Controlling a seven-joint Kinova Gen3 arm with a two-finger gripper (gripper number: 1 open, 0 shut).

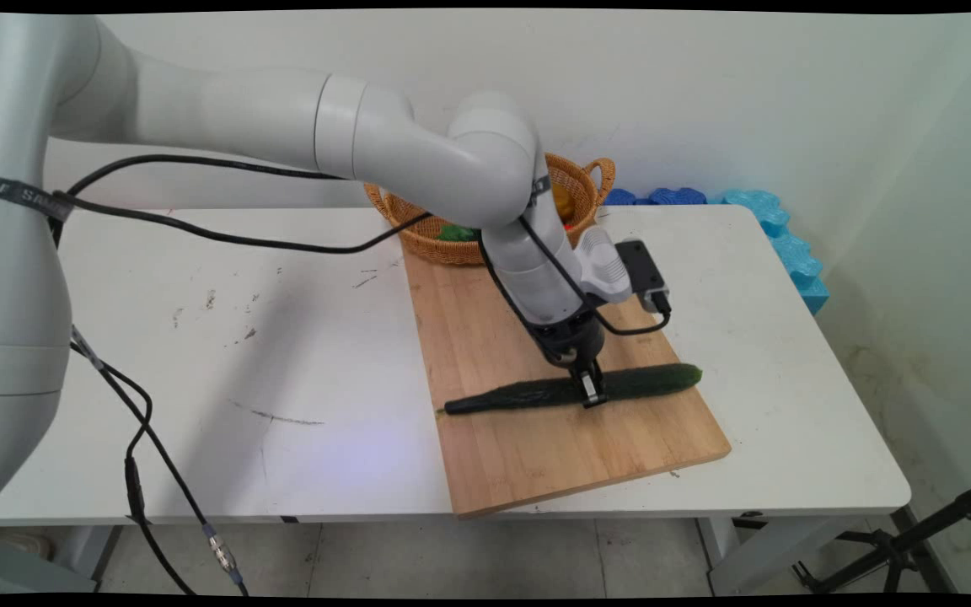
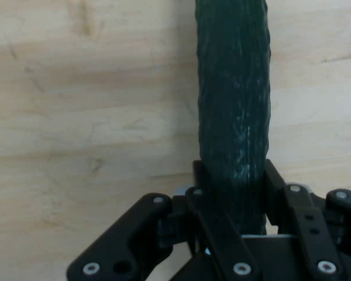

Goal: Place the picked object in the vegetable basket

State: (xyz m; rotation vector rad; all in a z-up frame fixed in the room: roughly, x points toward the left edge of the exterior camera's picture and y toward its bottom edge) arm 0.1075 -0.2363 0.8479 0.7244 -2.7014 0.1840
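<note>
A long dark green cucumber [image 1: 646, 382] lies across a wooden cutting board [image 1: 536, 455] near the table's middle. My gripper [image 1: 589, 392] reaches down onto its middle, and the jaws sit against both sides of it. In the hand view the cucumber [image 2: 234, 105] runs straight up from between the fingers [image 2: 202, 178], which are shut on it, with the board's pale wood [image 2: 88, 117] all around. The cucumber rests on the board.
A wicker basket [image 1: 574, 181] with an orange and a green item in it stands behind the board at the table's back edge. Blue foam pieces [image 1: 776, 223] line the back right corner. Black cables hang over the table's left side.
</note>
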